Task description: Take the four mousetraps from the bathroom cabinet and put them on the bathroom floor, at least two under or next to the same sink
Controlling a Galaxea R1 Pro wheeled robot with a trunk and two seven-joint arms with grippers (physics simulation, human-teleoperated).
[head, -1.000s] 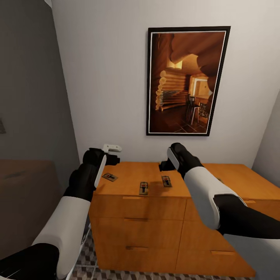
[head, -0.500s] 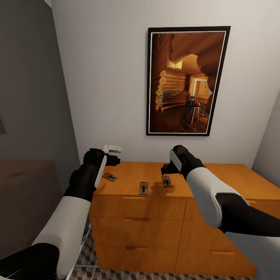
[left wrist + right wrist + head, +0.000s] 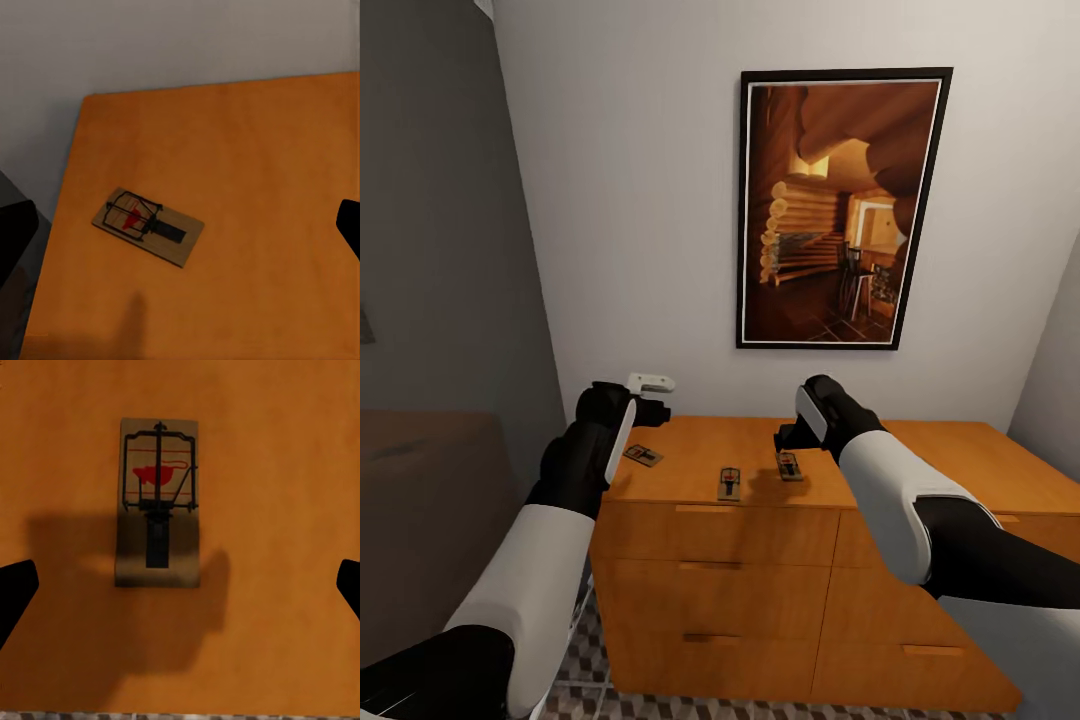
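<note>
3 mousetraps lie flat on the cabinet top: left mousetrap nr the left edge, middle mousetrap at the front edge, right mousetrap beside it. Left gripper hangs above the left one, fingers apart, empty. Right gripper hangs over the right one, fingers wide apart, empty. Framed picture on wall behind.
</note>
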